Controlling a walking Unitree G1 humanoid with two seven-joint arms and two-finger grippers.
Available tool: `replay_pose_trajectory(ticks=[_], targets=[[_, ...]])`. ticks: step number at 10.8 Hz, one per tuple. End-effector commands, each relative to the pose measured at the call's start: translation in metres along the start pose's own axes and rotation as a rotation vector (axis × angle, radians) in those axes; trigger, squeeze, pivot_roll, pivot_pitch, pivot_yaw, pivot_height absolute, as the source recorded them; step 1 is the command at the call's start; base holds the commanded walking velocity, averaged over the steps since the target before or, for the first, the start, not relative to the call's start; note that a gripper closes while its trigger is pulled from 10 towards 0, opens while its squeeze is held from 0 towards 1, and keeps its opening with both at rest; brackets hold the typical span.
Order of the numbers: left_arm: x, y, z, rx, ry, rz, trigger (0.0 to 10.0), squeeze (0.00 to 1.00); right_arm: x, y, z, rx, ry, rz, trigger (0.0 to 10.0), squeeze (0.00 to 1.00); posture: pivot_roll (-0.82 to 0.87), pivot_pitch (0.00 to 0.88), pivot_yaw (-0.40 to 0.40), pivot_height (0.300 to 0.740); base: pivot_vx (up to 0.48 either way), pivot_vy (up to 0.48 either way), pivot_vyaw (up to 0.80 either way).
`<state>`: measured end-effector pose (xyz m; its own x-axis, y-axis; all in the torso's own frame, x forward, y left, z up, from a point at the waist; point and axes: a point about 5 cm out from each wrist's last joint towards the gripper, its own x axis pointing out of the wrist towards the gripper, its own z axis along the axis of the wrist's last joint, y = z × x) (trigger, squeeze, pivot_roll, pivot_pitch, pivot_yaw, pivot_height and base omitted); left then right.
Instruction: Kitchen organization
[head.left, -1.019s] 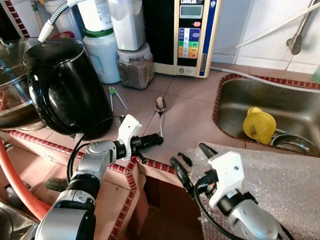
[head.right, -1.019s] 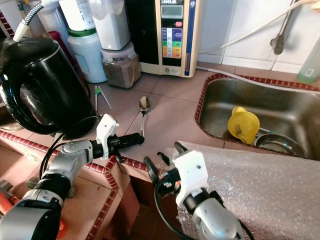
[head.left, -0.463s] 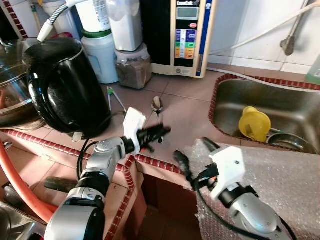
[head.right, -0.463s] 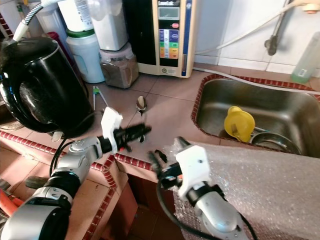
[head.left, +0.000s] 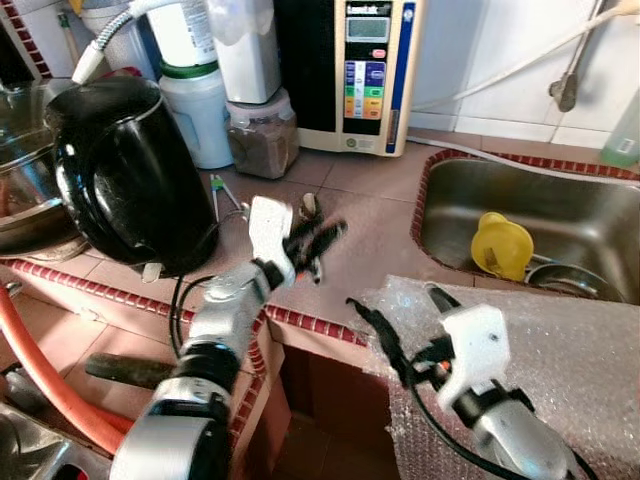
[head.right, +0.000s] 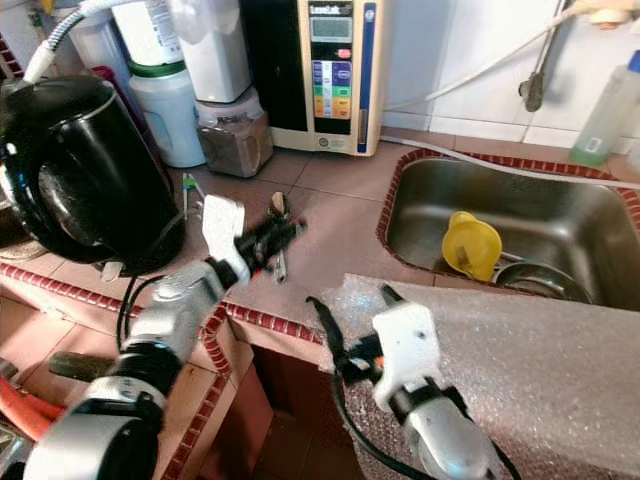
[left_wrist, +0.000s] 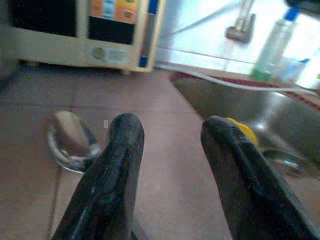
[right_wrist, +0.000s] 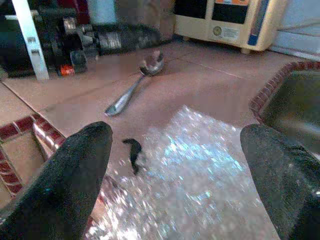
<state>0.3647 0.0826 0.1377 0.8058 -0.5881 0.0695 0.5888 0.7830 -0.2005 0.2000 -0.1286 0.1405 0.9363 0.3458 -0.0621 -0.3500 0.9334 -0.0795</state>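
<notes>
On the counter (head.left: 380, 205), the black kettle (head.left: 125, 180) stands at the left end. The left gripper (head.left: 318, 243) has lifted from the front brick edge and now hangs over the spoon (right_wrist: 131, 88), fingers parted, nothing held. The spoon lies mid-counter, bowl toward the back wall, between kettle and sink (head.left: 540, 215). The right gripper (head.left: 400, 330), fingers spread wide and empty, has stayed low over the bubble wrap (head.left: 560, 350) at the counter's front edge.

Bright, even daylight across the tiled counter, glare on the black kettle (head.left: 130, 170) and steel sink (head.left: 560, 200), wrist views soft and blurred, close fingers (left_wrist: 115, 170) out of focus, head views slightly motion-smeared.
</notes>
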Motion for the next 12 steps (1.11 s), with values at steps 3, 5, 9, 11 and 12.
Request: replay_pose_trajectory(ticks=[3,5,9,11,12], targets=[[-0.002,-0.004,-0.016,0.037,0.038,0.1,10.0,1.0,-0.003,-0.004,0.001,-0.008,-0.003,-0.017,10.0,0.0,-0.13,0.0,0.062,0.74,0.0,0.0,-0.3],[-0.001,0.001,-0.02,0.09,0.068,0.211,10.0,1.0,0.0,-0.002,0.003,-0.01,-0.013,-0.011,10.0,0.0,-0.14,0.0,0.061,0.74,0.0,0.0,0.0],[-0.002,-0.005,-0.027,0.07,0.067,0.236,10.0,1.0,0.003,-0.001,0.003,-0.011,-0.019,-0.009,10.0,0.0,-0.12,0.0,0.063,0.74,0.0,0.0,0.0],[-0.002,-0.006,-0.028,0.066,0.07,0.235,10.0,1.0,0.005,-0.001,0.003,-0.013,-0.023,-0.007,10.0,0.0,-0.12,0.0,0.064,0.74,0.0,-0.148,0.0],[-0.002,-0.006,-0.029,0.066,0.074,0.233,10.0,1.0,0.006,0.0,0.003,-0.016,-0.025,-0.004,10.0,0.0,-0.12,0.0,0.065,0.74,0.0,-0.319,0.0]])
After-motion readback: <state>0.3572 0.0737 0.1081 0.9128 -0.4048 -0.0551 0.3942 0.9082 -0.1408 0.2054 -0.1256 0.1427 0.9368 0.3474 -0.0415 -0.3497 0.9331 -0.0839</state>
